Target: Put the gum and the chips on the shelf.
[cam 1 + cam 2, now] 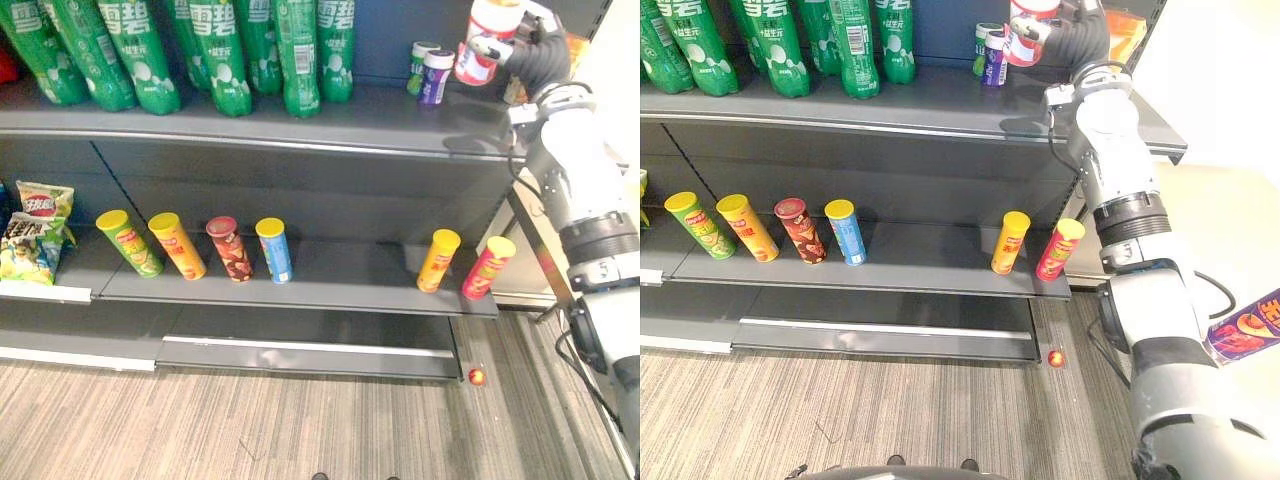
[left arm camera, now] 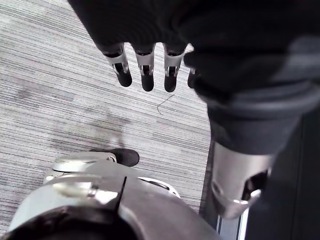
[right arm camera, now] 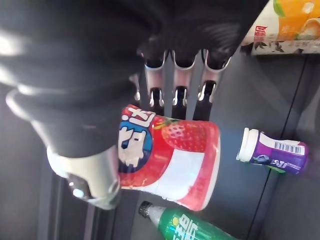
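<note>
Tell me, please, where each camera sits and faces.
Left eye view: head, looking down at the shelf unit; right hand raised, curled round the gum jar.
Right eye view: beside it, same scene.
Left wrist view: left wrist, facing the floor past the open left hand.
Right wrist view: right wrist, facing the gum jar, shared with both eye views.

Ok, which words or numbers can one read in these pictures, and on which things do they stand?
Only "雪碧" on the green bottles reads surely enough to quote.
Green bottles: large white characters, tilted, several cut at the picture's edge.
Red gum jar in the right hand: characters partly behind the hand.
Purple gum jar: barcode, digits too small.
Chip cans: print too small.
</note>
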{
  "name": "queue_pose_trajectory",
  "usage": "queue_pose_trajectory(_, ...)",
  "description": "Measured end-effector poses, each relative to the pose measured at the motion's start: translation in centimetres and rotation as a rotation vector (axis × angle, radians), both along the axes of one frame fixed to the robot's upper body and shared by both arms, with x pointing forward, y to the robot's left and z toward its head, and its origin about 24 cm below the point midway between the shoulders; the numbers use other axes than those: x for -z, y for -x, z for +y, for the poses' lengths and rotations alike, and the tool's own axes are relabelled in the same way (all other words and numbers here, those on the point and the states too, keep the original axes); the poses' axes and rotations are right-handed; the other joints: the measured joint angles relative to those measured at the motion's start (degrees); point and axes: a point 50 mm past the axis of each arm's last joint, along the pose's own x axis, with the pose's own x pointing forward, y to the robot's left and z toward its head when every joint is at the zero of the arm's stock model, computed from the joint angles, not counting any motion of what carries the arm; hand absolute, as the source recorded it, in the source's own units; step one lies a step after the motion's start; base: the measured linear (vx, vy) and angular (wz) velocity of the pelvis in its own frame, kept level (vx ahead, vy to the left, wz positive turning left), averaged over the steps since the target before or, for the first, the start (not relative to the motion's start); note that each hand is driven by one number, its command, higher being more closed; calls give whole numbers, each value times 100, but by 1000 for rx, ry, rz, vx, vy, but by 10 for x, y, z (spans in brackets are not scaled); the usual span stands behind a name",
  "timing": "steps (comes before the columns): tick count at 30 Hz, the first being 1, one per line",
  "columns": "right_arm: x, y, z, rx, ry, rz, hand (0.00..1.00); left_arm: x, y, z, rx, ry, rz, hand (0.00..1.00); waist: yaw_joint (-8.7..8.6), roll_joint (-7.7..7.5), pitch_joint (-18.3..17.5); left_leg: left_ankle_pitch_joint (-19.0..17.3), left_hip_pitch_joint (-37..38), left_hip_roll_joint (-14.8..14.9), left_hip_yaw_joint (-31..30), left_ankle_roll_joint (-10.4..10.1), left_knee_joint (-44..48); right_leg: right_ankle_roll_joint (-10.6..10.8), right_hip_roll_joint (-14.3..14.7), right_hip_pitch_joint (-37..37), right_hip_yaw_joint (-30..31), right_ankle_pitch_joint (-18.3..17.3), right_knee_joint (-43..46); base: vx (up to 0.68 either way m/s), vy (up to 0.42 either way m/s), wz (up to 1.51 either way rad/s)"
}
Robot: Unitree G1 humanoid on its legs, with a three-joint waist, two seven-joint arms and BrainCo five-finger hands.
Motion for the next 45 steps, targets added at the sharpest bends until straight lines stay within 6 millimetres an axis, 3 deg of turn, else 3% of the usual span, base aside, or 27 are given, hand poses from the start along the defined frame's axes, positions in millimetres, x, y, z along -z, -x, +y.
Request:
queue_pose_trajectory(19,7,-8,17,-24,-96,31,100,-2,-13,2,8,-6,-26,0,2,-67,247,53,-51,58,34,-58,4,-37,62,-18,10,30,-78,8,-1,0)
queue_pose_trajectory(24,21,-10,20,-30,-109,72,100,-3,-16,2,13,-10,-41,0,20,-71,361,53,-4,51,26,-61,-4,-43,60,8,-4,35,-35,0,0,0)
queue_pose_trajectory(28,47,-13,24,-38,-125,139,100,-5,-22,2,36,-17,-61,0,31,-72,533,55,22,20,65,-65,-8,-33,19,4,-2,27,5,0,0,0)
queue_pose_trajectory(45,44,-12,-2,72,-187,92,100,-6,-27,5,45,-29,-74,0,133,-165,630,61,-25,-61,18,-50,-12,-2,-62,15,-78,8,-26,3,3,2)
